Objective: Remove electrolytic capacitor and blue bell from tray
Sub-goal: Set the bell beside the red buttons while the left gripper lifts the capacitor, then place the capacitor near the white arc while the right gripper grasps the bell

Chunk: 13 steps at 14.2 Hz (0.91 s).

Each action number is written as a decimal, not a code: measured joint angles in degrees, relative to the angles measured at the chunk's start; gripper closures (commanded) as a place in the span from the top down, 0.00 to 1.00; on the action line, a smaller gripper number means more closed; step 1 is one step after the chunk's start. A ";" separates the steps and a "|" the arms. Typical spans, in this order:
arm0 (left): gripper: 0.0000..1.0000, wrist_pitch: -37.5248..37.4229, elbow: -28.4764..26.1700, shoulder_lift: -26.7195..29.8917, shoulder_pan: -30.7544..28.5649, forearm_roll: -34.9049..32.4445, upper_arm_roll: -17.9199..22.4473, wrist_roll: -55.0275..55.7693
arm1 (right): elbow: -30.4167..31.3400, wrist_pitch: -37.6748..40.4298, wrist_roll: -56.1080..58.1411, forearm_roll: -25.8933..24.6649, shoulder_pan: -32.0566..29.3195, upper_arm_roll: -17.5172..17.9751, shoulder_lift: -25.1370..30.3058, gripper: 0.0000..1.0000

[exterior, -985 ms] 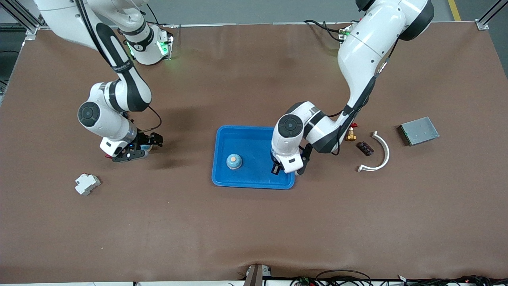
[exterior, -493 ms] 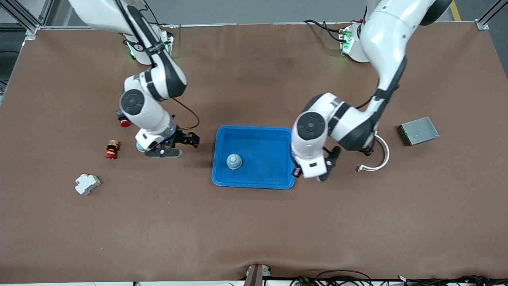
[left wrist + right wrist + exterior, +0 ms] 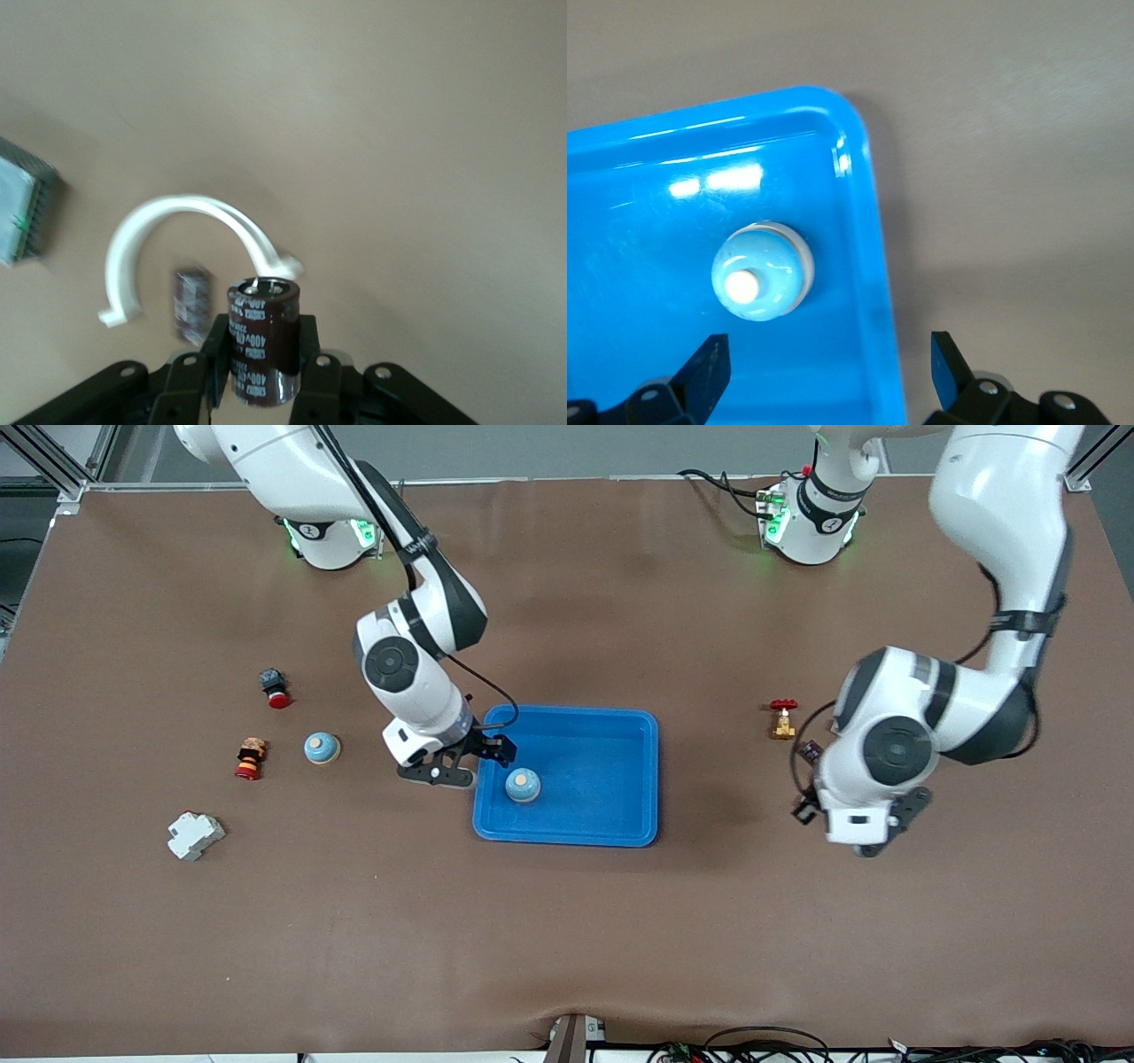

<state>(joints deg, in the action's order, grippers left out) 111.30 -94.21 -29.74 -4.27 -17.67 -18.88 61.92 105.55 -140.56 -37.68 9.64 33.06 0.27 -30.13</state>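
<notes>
A brown mat covers the desk (image 3: 567, 921), with metal frame rails at its corners and cables along the edge nearest the front camera. The landmark is the blue tray (image 3: 611, 815) at mid-desk. In the tray, near the wall toward the right arm's end, sits a blue bell (image 3: 523, 785) with an orange button.

Toward the right arm's end from the tray lie a second blue bell (image 3: 321, 747), a small red-and-orange part (image 3: 250, 758), a red push button (image 3: 275, 689) and a white breaker (image 3: 195, 835), the last nearest the camera.

Toward the left arm's end from the tray stand a brass valve with a red handle (image 3: 782, 720), a white curved bracket (image 3: 177, 243), a small dark block (image 3: 190, 305) and a grey finned box (image 3: 25, 212); the bracket and the box show in the left wrist view only.

The right arm bends down from its base to the tray's rim; the right gripper (image 3: 461, 762) hangs over that rim beside the bell, jaws spread wide and holding nothing.

The left arm folds at the elbow well off the tray; the left gripper (image 3: 264, 354) hangs over bare mat near the bracket, jaws clamped on an upright dark maroon capacitor (image 3: 262, 341).
</notes>
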 measured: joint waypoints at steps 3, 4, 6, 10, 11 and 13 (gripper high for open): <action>0.00 2.86 -3.11 -0.29 -7.42 0.01 -0.06 -11.29 | -7.83 3.89 -6.99 -4.92 1.70 -0.14 -5.47 1.00; 0.00 4.25 -3.97 -0.69 -9.56 0.01 -0.08 -14.61 | -9.82 4.40 -8.37 -5.82 1.94 -0.16 -6.77 1.00; 0.00 9.81 -6.61 -1.57 -13.28 0.01 -0.07 -18.63 | -12.04 4.82 -9.12 -6.17 2.38 -0.18 -8.64 1.00; 0.00 17.31 -10.37 -3.65 -15.27 0.01 -0.12 -20.24 | -13.89 4.79 -10.50 -6.41 3.37 -0.20 -11.41 1.00; 0.00 18.31 -10.53 -4.17 -15.22 0.01 -0.19 -20.24 | -14.32 4.75 -10.95 -6.48 3.67 -0.21 -12.02 1.00; 0.06 20.51 -10.66 -5.18 -15.20 -0.05 -0.23 -20.24 | -14.90 4.70 -11.34 -6.51 4.13 -0.27 -12.82 1.00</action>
<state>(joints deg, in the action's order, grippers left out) 131.81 -104.87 -34.92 -19.47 -17.71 -19.11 41.68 90.66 -135.86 -49.02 3.14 37.19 0.00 -42.95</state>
